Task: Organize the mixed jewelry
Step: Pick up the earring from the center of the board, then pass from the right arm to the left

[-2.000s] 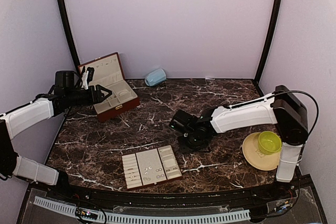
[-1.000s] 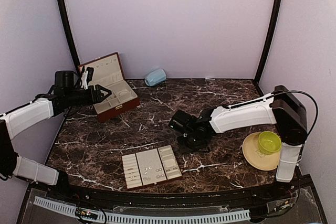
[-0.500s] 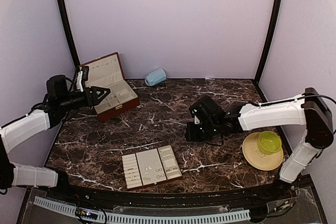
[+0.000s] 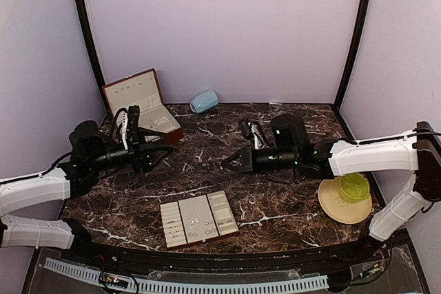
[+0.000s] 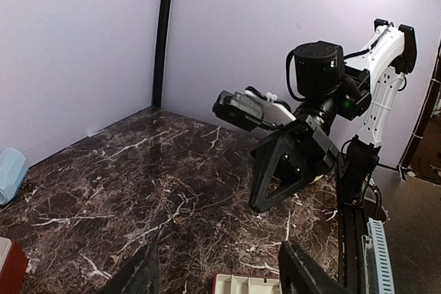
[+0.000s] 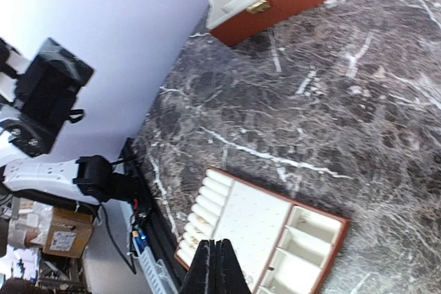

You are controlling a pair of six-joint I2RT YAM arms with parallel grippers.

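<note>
Tiny shiny pieces of the mixed jewelry (image 4: 189, 224) lie in the cream-lined tray (image 4: 222, 206) near the front edge. The right wrist view shows small gold pieces (image 6: 196, 222) on the ring rolls of that tray (image 6: 251, 222). Only pale veins show on the bare marble in the left wrist view. My left gripper (image 4: 157, 153) hovers open left of centre, nothing between its fingers (image 5: 141, 277). My right gripper (image 4: 231, 163) hangs shut above the middle of the table, pointing left. Its fingertips (image 6: 215, 266) are pressed together over the tray with nothing visible between them.
An open red-brown box (image 4: 141, 109) stands at the back left, a pale blue object (image 4: 203, 101) by the back wall. A yellow plate (image 4: 334, 204) with a green bowl (image 4: 353, 186) sits at the right. Dark marble lies between the arms.
My left gripper has swung from the box toward the table's middle. My right gripper has lifted off the marble and turned to point left, staying shut.
</note>
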